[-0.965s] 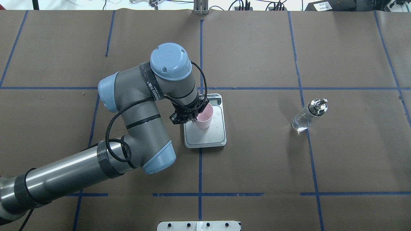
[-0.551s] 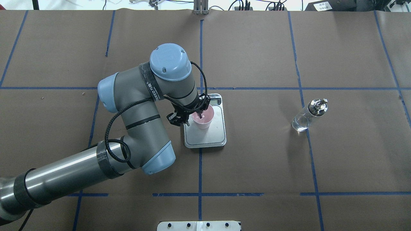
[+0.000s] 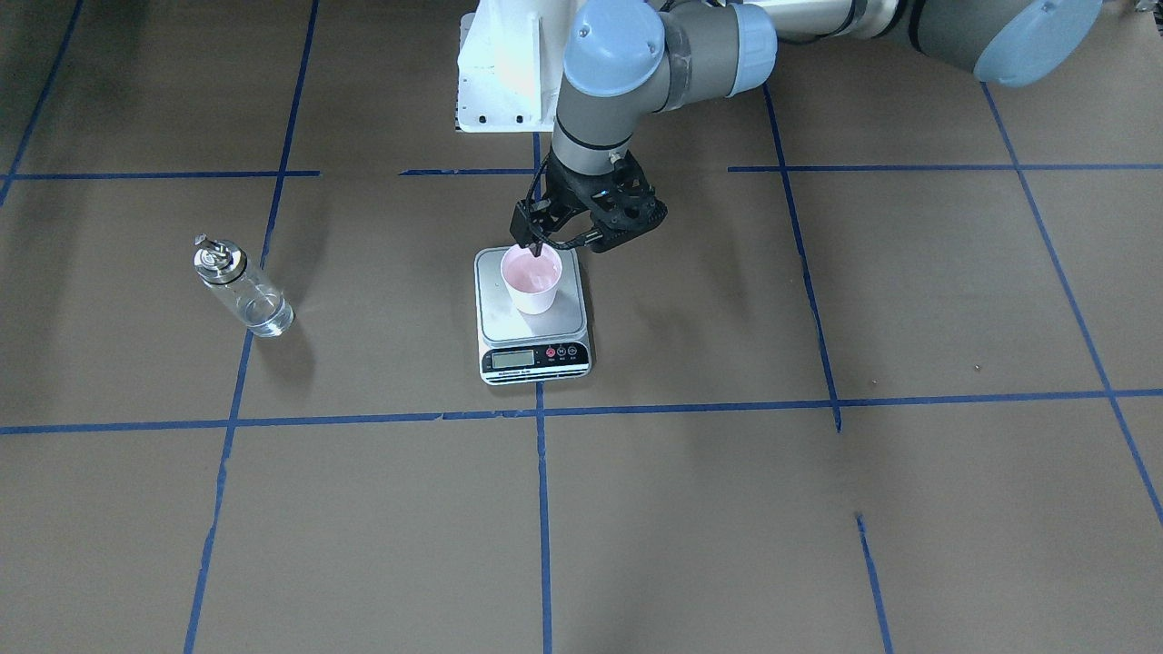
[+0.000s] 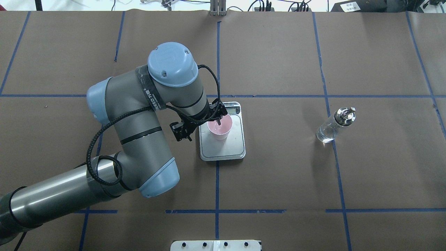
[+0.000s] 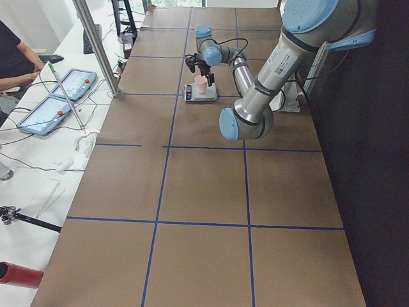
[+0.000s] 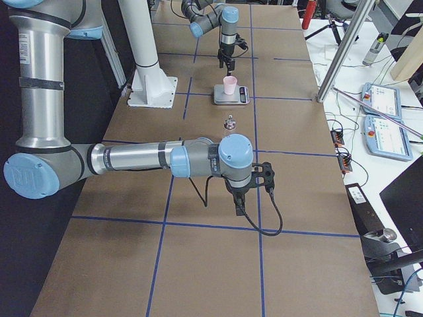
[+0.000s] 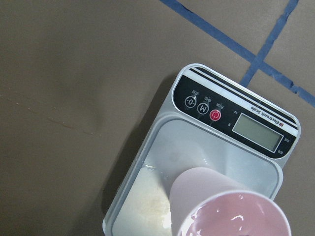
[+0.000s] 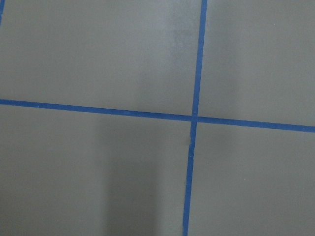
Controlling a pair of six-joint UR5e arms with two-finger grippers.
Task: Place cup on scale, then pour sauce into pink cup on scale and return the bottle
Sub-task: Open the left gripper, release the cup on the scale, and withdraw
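Observation:
The pale pink cup (image 4: pixel 219 129) stands upright on the silver platform of the scale (image 4: pixel 226 148), toward its left rear part. It also shows in the front view (image 3: pixel 533 282) and the left wrist view (image 7: pixel 231 211). My left gripper (image 4: pixel 201 127) is open and empty, just above and beside the cup, with one fingertip over its rim. The clear bottle (image 4: pixel 334 125) with its silver cap stands alone on the table to the right, also seen in the front view (image 3: pixel 241 291). My right gripper (image 6: pixel 248 191) hangs over bare table far from the scale; it is open.
The white robot base plate (image 3: pixel 504 73) is behind the scale on the robot's side. Blue tape lines (image 4: pixel 217 174) grid the brown table cover. Tablets and cables (image 5: pixel 51 109) lie on the white bench beyond the table's far edge.
My left gripper has opened and let go of the cup, which now stands upright on the scale. The left arm has moved up.

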